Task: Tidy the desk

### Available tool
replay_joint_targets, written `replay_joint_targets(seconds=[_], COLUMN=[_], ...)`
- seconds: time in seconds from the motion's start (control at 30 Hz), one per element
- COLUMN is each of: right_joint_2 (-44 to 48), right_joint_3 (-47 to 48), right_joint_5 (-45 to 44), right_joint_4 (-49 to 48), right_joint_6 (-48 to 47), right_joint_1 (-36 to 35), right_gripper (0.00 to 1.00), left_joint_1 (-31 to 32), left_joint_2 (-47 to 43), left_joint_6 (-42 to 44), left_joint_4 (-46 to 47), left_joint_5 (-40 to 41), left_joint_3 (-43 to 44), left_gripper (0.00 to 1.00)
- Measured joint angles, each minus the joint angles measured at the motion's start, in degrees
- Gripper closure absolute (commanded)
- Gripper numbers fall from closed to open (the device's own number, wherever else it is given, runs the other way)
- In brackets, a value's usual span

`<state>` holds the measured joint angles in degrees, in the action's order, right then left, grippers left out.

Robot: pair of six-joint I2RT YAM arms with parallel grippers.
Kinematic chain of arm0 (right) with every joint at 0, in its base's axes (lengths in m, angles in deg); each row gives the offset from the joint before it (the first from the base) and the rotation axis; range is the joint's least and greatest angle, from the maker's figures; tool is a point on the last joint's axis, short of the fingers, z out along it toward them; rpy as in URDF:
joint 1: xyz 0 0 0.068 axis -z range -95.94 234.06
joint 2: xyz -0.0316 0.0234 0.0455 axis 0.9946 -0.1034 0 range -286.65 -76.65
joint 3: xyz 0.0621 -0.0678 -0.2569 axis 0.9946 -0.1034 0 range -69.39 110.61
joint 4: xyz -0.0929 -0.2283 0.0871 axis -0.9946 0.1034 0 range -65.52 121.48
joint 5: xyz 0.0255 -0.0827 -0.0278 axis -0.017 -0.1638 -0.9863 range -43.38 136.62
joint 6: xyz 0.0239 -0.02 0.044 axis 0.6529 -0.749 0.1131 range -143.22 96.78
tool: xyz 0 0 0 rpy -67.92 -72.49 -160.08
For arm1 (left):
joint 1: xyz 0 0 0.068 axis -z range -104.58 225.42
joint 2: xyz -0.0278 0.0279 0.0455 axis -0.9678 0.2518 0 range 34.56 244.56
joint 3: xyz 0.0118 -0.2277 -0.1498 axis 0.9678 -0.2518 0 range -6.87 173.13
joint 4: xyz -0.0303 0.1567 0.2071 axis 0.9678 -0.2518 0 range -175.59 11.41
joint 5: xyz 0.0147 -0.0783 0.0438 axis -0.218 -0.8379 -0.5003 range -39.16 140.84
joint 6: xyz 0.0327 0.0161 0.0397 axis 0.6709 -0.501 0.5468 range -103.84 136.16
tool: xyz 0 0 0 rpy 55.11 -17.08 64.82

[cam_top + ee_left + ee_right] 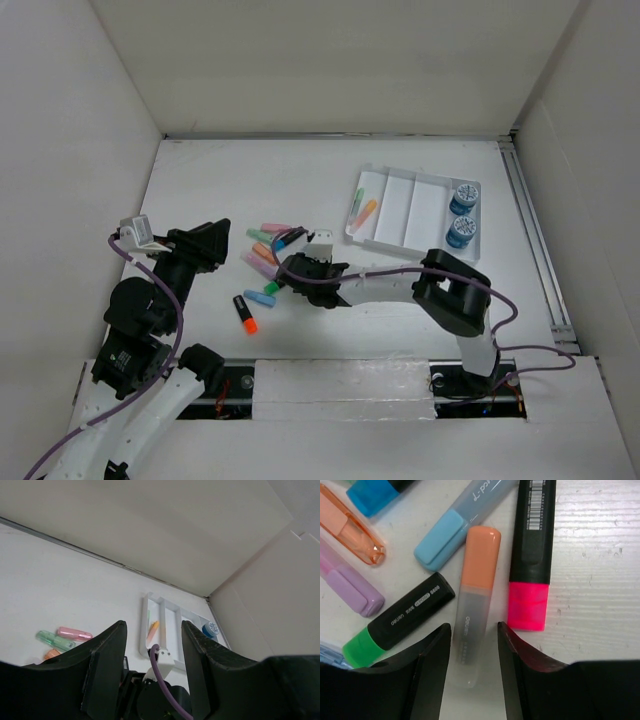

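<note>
The desk (250, 180) is a white tabletop with a cluster of highlighters (265, 262) left of centre. My right gripper (290, 270) is low over the cluster and open. In the right wrist view, the right gripper (472, 630) straddles an orange-capped translucent highlighter (476, 600) lying flat, with neither finger touching it. Beside it lie a black pink-capped highlighter (532, 555) and a black green-capped one (402, 620). My left gripper (215, 245) is raised left of the cluster; in the left wrist view (152, 630) it is open and empty.
A white compartmented tray (395, 243) sits at the right, holding an orange highlighter (365, 213), a green one (357, 200) and two blue rolls (465, 196). A black orange-capped highlighter (246, 313) lies nearer the arm bases. White walls border the desk.
</note>
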<state>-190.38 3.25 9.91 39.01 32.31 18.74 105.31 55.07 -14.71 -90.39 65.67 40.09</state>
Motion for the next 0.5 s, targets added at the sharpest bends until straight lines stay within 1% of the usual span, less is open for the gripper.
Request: replay_joint_targets(seconds=[0.13,0.17,0.23,0.27,0.3,0.37,0.5], right_joint_2=[-0.2,-0.5,-1.8,-2.3,-2.6,-2.7,-1.7], right_joint_3=[0.3,1.0,2.8,3.5,3.8,3.8,2.8], right_joint_5=[-1.1,-1.2,-1.7,-2.0,-2.4,-2.7,-3.4], right_joint_4=[1.2,1.9,3.1,3.3,3.4,3.4,3.4], right_joint_6=[0.0,-0.1,-0.3,-0.3,-0.3,0.2,0.2], right_joint_1=[-0.9,-1.1,-1.1,-1.1,-1.1,-1.1,-1.1], right_gripper=[0.49,0.51,0.61,0.74,0.79,0.85,0.88], left_joint_1=[0.0,0.0,0.0,0.0,0.0,0.0,0.0], left_joint_2=[0.2,0.2,0.4,0.4,0.4,0.4,0.4], left_joint_6=[0.0,0.0,0.0,0.0,0.0,0.0,0.0], left_joint_4=[0.0,0.0,0.0,0.0,0.0,0.0,0.0], left_joint_5=[-0.3,-0.3,-0.3,-0.3,-0.4,-0.4,-0.5], left_joint_3=[0.0,0.0,0.0,0.0,0.0,0.0,0.0], left_gripper=[0.56,0.56,0.56,0.56,0.56,0.56,0.56])
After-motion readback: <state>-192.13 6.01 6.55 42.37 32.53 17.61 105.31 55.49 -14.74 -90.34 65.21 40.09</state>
